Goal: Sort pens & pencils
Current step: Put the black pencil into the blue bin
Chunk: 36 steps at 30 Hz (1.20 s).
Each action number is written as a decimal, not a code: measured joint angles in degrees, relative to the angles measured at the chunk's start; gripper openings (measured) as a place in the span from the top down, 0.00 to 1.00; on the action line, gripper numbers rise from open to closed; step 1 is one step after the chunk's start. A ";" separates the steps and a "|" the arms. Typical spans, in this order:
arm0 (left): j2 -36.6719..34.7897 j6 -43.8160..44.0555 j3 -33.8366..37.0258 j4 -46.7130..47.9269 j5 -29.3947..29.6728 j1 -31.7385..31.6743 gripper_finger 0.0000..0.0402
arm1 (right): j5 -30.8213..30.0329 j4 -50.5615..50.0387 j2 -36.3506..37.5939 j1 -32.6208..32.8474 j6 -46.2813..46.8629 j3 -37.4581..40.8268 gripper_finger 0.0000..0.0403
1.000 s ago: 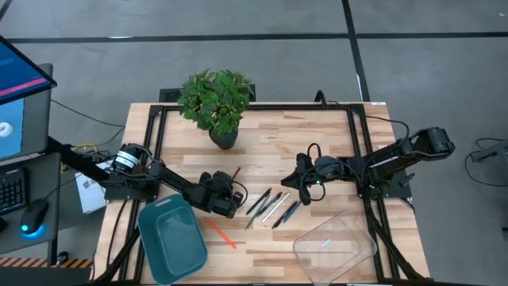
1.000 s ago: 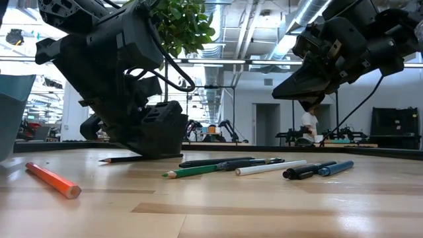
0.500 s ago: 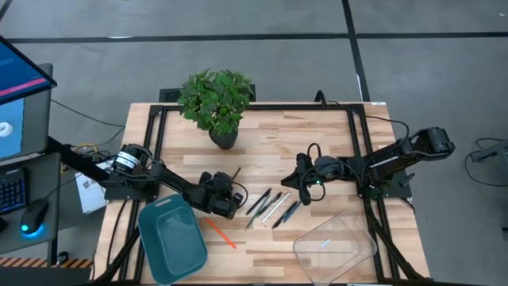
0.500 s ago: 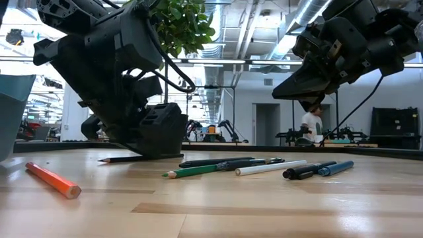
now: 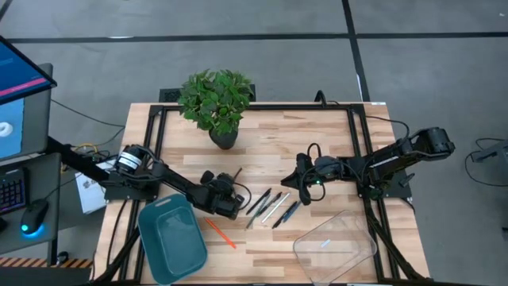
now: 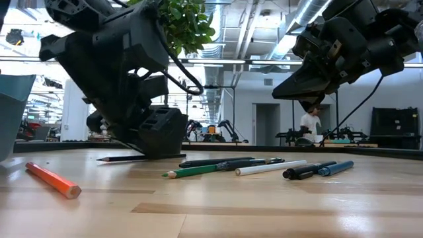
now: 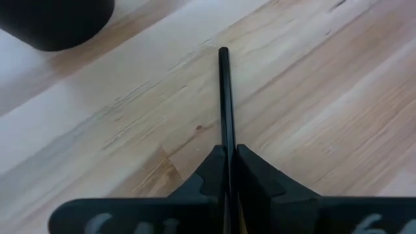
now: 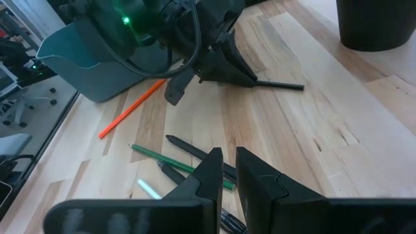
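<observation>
Near edge of bench [image 5: 317,143]: teal tray [image 5: 172,238] at left, clear tray [image 5: 335,245] at right.
Orange pencil [image 5: 221,233]: lies just beside the teal tray.
Middle: loose pens and pencils [image 5: 272,206] lie grouped.
Left tool [image 5: 236,184]: fingers pinched on a black pencil [image 7: 225,97] lying on the wood.
Right tool [image 5: 305,191]: fingers narrow, holding nothing, hanging above the group.
Far side: potted plant [image 5: 217,103].

surface: light wooden table [image 5: 262,135] | back: potted plant [image 5: 217,103] | front-left: teal tray [image 5: 172,239] – orange pencil [image 5: 221,233] just beside it | middle: loose cluster of pens and pencils [image 5: 271,208] | front-right: clear container [image 5: 334,245] | black pencil [image 7: 225,97] – tip end resting on wood
</observation>
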<state>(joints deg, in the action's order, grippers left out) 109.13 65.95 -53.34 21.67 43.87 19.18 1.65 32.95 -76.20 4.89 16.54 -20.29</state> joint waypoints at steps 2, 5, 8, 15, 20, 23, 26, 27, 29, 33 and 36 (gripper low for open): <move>0.06 0.26 -1.20 2.58 -0.44 0.03 0.97 | 0.00 0.02 0.00 0.00 0.00 0.00 0.84; 0.06 0.46 -2.57 5.60 -0.75 0.15 0.97 | 0.02 0.00 0.00 -0.01 0.01 0.00 0.84; 0.04 0.36 -3.14 6.30 -0.45 0.13 0.97 | 0.02 0.00 0.00 0.00 0.01 0.00 0.84; -0.05 0.24 -3.24 6.34 0.14 0.10 0.97 | 0.04 0.00 0.00 0.00 0.02 0.00 0.84; -0.15 -0.37 -3.26 6.29 0.14 0.10 0.97 | 0.04 0.00 0.00 0.00 0.02 0.00 0.84; -0.57 -0.38 -3.28 6.32 0.13 0.10 0.97 | 0.06 0.00 0.00 0.00 0.02 0.00 0.84; -1.86 -1.03 -3.30 6.32 0.16 0.10 0.97 | 0.09 -0.01 0.00 0.00 0.02 0.00 0.84; -2.45 -1.48 -3.33 6.29 0.17 0.10 0.97 | 0.09 0.00 0.00 0.00 0.02 0.00 0.84; -3.74 -2.50 -3.33 6.29 0.51 0.10 0.97 | 0.12 -0.02 0.00 0.00 0.02 0.00 0.84; -6.50 -5.31 -3.35 6.29 1.43 0.10 0.97 | 0.86 -0.02 0.00 0.00 0.00 0.00 0.84; -8.83 -8.21 -3.35 6.31 1.41 0.10 0.97 | 1.55 -0.02 0.00 0.02 0.02 0.00 0.84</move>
<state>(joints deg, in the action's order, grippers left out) 100.29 57.75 -56.69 27.98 45.28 19.29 3.20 32.93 -76.20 4.90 16.56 -20.29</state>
